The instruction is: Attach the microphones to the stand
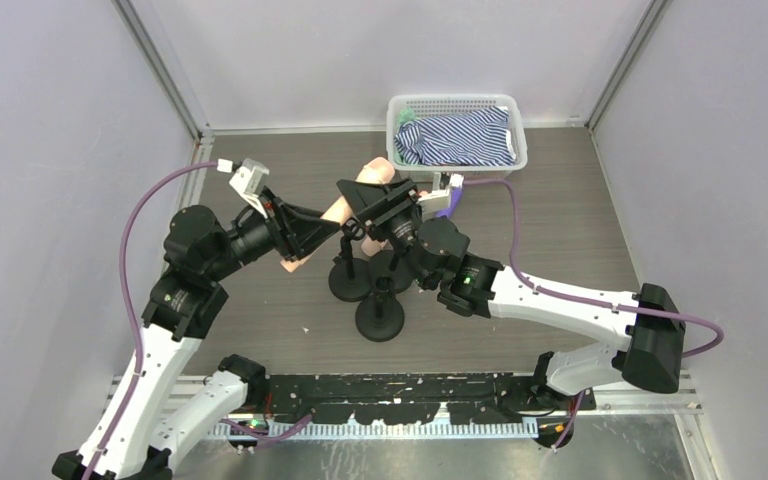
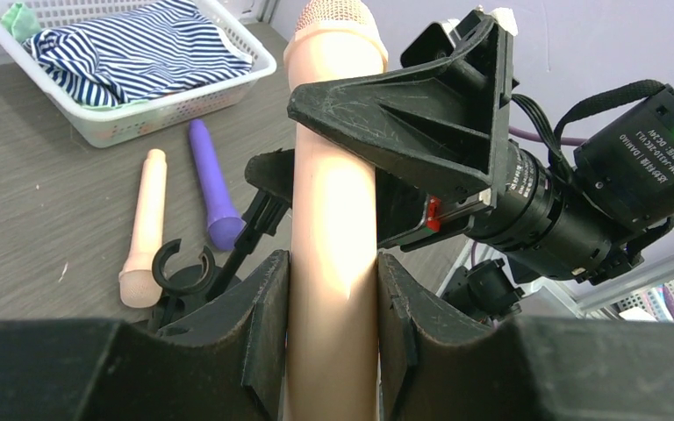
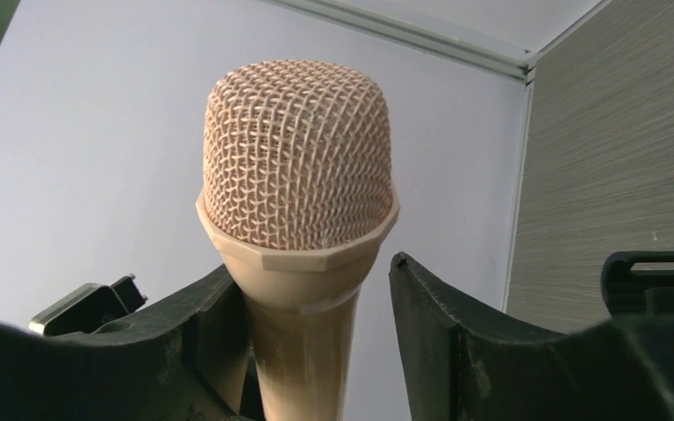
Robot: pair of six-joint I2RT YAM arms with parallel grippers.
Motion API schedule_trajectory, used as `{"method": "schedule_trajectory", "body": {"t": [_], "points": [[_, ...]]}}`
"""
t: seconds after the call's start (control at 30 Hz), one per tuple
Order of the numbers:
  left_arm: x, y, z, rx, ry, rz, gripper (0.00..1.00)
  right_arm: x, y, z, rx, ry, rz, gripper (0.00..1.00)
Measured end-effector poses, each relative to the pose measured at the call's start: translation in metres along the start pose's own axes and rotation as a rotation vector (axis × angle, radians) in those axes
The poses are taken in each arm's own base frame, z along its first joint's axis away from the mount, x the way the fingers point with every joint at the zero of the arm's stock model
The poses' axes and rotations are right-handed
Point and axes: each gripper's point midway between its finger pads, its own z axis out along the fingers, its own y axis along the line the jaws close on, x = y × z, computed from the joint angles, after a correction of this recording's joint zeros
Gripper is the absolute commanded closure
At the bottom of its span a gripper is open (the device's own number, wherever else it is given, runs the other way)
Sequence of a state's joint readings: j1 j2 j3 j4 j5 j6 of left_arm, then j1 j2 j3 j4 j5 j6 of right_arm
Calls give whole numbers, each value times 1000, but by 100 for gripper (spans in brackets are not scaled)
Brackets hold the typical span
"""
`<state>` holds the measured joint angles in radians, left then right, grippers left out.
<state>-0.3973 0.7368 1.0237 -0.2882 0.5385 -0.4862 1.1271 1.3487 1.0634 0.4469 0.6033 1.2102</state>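
Left gripper (image 2: 333, 294) pinches the handle of a peach mic (image 2: 333, 224), held above the middle of the table (image 1: 580, 230). Right gripper (image 3: 316, 289) straddles its neck below the mesh head, one finger touching, the other apart. A second peach mic (image 2: 145, 224) and a purple mic (image 2: 211, 184) lie side by side toward the far edge, near the basket (image 1: 457, 100). Three stands (image 1: 380, 318) occupy the centre.
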Motion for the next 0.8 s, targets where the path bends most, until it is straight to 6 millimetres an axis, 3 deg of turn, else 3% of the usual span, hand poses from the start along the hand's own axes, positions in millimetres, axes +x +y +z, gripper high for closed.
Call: {"method": "schedule_trajectory", "body": {"t": [0.17,0.23,0.4,0.6,0.7,0.8], "points": [[2,4,1,-13,2,-1,100,3,5,-1,-22,23,5,59],[4,5,1,-18,5,-4,96,5,4,-1,-22,29,0,70],[5,7,1,-26,4,-4,72,6,3,1,-27,30,-18,98],[12,10,-1,-39,16,-3,28,1,-2,-3,-31,12,-77,99],[15,13,-4,-60,19,-2,15,-14,-1,-11,-30,-26,-133,99],[18,15,-11,-84,16,-5,9,-38,7,-25,-42,-84,-188,99]]}}
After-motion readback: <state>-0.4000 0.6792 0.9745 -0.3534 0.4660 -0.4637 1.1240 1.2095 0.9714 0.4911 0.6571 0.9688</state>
